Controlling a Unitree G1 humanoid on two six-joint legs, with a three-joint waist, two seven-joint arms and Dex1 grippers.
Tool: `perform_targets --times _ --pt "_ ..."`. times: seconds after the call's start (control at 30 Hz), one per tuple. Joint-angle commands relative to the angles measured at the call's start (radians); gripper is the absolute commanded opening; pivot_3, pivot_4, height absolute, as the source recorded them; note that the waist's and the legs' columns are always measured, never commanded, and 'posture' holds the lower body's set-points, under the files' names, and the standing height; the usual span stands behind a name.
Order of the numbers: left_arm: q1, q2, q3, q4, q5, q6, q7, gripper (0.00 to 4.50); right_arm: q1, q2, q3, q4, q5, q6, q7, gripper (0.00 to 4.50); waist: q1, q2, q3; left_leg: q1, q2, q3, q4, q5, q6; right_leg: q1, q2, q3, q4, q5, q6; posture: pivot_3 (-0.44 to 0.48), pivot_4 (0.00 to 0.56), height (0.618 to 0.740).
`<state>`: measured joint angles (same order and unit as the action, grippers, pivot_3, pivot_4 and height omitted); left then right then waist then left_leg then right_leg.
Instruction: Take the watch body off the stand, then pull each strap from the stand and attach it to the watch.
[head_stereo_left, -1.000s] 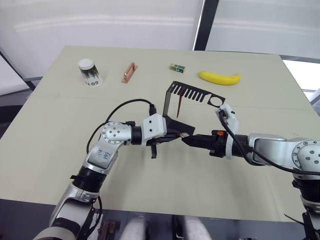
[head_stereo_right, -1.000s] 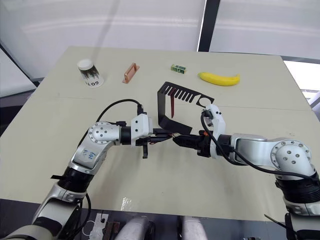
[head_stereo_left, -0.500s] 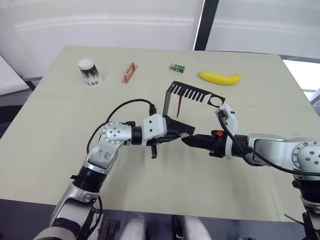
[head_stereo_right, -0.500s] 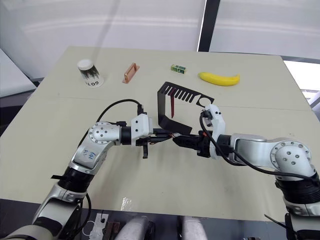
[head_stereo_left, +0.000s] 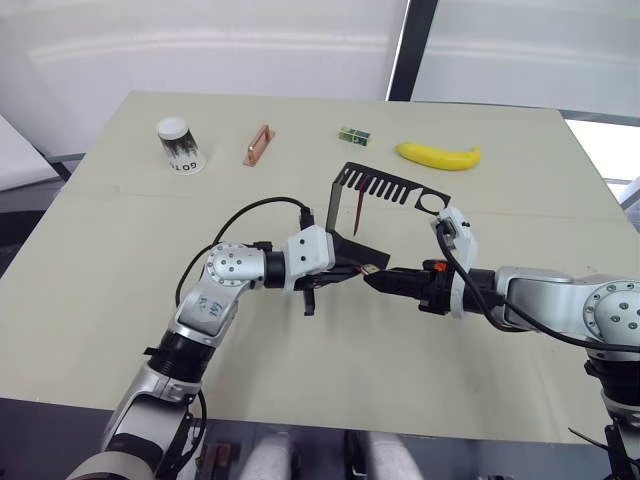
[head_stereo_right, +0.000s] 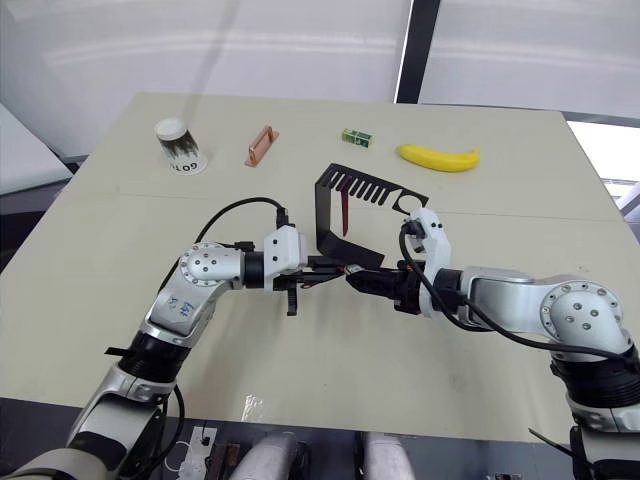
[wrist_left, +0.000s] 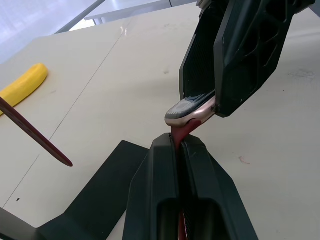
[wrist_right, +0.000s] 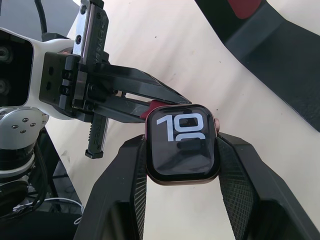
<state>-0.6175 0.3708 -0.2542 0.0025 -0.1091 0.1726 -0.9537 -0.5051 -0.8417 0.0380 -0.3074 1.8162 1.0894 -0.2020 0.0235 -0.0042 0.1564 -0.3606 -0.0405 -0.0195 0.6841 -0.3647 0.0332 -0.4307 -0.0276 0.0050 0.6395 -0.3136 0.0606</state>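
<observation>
Right gripper (wrist_right: 182, 165) clamps the watch body (wrist_right: 182, 143) between both fingers, above mid-desk. Left gripper (wrist_left: 179, 150) pinches one strap (wrist_left: 181, 132), its tip touching the body's edge. Second strap (head_stereo_left: 357, 209) hangs from the stand (head_stereo_left: 372, 190) just behind. Banana (head_stereo_left: 438, 155), cup (head_stereo_left: 179, 144) near the far edge.

The watch body (wrist_right: 182, 144) has a black screen with white numerals and a rose-gold rim. The strap (wrist_left: 181, 133) against it is dark red, as is the one hanging from the black stand (head_stereo_left: 372, 190). Near the beige table's (head_stereo_left: 120, 300) far edge: yellow banana (head_stereo_left: 438, 155), copper bar (head_stereo_left: 258, 144), white black-patterned cup (head_stereo_left: 180, 145).
</observation>
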Motion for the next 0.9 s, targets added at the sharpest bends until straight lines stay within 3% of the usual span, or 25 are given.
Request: perform_targets --times 0.03,0.9 --pt "-0.028 -0.011 0.001 -0.025 -0.010 -0.017 0.005 0.18 -0.013 -0.001 -0.001 -0.035 0.035 -0.004 0.010 1.51 0.000 0.000 0.000 0.000 0.000 0.000 0.000 0.000 0.000 0.000 0.000 0.000 0.000 0.000 0.000 0.000 0.150 0.740" --pt "-0.026 -0.012 0.000 -0.037 -0.008 -0.010 0.009 0.18 -0.019 0.001 0.004 -0.047 0.021 0.000 0.016 1.51 0.000 0.000 0.000 0.000 0.000 0.000 0.000 0.000 0.000 0.000 0.000 0.000 0.000 0.000 0.000 0.000 0.150 0.740"
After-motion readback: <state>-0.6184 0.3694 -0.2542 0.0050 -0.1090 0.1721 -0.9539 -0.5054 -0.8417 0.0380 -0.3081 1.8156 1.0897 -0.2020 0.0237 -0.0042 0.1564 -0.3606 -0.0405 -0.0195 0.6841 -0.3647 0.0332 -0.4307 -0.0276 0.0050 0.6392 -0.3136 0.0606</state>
